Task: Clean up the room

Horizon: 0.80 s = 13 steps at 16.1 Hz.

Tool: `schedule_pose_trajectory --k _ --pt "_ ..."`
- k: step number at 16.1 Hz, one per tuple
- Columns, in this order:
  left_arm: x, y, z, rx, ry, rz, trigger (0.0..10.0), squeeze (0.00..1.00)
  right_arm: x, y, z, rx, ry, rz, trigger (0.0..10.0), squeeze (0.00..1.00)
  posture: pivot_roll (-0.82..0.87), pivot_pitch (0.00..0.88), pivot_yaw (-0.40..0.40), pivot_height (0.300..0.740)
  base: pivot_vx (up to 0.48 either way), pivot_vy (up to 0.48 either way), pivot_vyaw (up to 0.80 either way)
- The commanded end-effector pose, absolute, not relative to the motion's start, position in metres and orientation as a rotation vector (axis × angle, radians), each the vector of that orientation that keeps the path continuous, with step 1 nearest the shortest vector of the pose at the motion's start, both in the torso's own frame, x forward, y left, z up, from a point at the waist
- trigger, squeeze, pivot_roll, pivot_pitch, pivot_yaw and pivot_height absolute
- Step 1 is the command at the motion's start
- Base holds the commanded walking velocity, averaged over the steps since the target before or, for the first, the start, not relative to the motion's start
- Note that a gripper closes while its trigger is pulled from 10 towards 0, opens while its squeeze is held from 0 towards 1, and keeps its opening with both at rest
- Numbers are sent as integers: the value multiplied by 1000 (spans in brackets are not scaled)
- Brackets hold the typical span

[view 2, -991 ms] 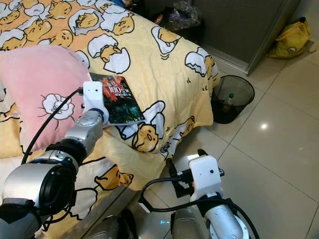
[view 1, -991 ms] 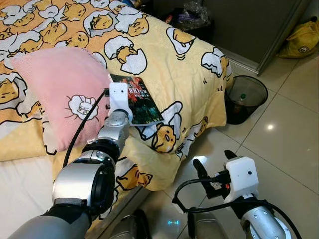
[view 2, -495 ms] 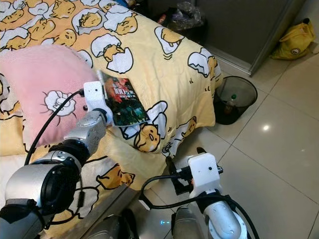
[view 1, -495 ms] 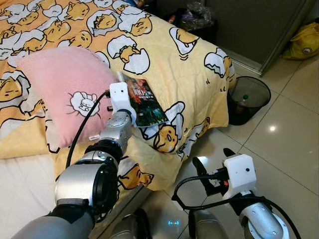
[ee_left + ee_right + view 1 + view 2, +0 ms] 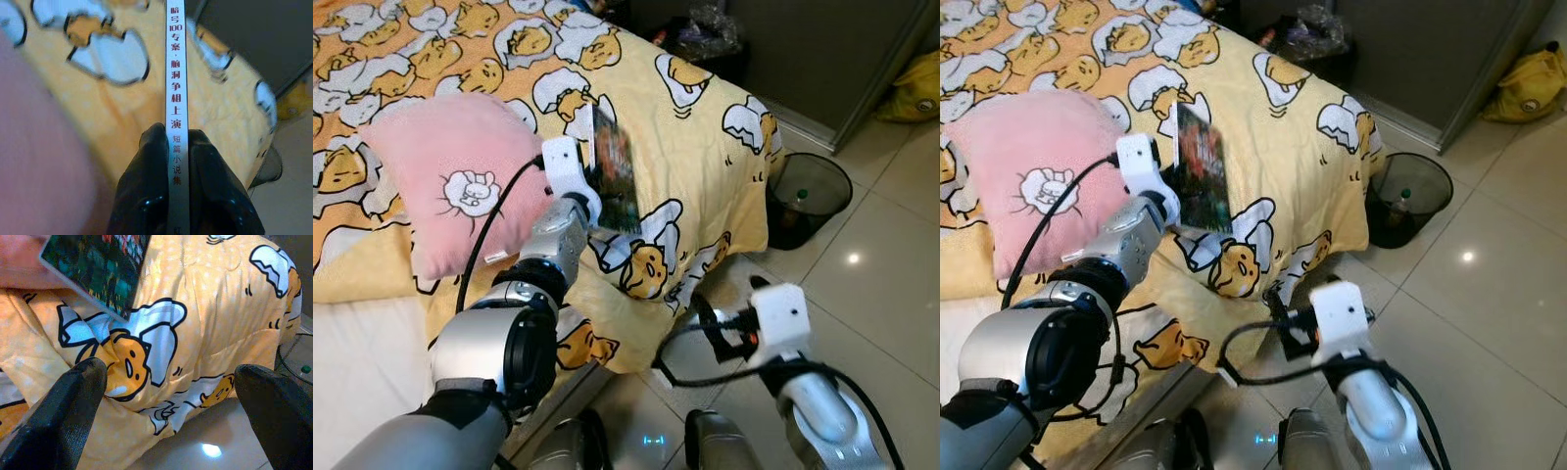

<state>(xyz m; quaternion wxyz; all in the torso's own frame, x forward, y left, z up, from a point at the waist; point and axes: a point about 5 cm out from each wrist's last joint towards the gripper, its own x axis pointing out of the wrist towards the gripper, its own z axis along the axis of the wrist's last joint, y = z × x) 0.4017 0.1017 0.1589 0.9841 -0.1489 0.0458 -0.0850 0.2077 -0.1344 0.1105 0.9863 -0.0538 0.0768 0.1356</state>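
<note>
The left claw [image 5: 177, 161] pinches a book [image 5: 614, 181] by its spine, tilted up on edge above the bed [image 5: 695, 127], right of a pink pillow [image 5: 445, 176]. The right claw [image 5: 171, 382] gapes wide and empty, high above the floor [image 5: 881, 284] beside the bed; a bin [image 5: 808, 196] stands far right.

Pink pillow [image 5: 445, 181] just left of the left claw [image 5: 172, 147]; open quilt [image 5: 695, 137] rightward.

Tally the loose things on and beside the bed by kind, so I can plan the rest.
Book, held in the left gripper: 1
Pink pillow on the bed: 1
Black waste bin on the floor: 1
Yellow bag on the floor: 1
Total: 4
</note>
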Motion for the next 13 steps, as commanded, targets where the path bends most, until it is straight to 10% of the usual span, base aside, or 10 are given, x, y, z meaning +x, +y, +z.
schedule_pose_trajectory --k 1,6,10,13 --pt "408 109 188 -287 -52 -179 0 0 210 -137 109 -90 153 265 10000 0 -356 102 79 740 0 0 0" --pt "404 157 278 -179 -489 -133 0 0 250 -143 111 -65 113 261 10000 0 -254 0 53 740 0 0 0" --pt "382 253 251 61 -400 216 0 0 281 -149 113 -52 88 231 10000 0 -160 0 31 740 0 0 584" --pt "344 274 235 109 -368 342 0 0 305 -152 113 0 80 217 10000 0 -74 0 -1 740 0 0 533"
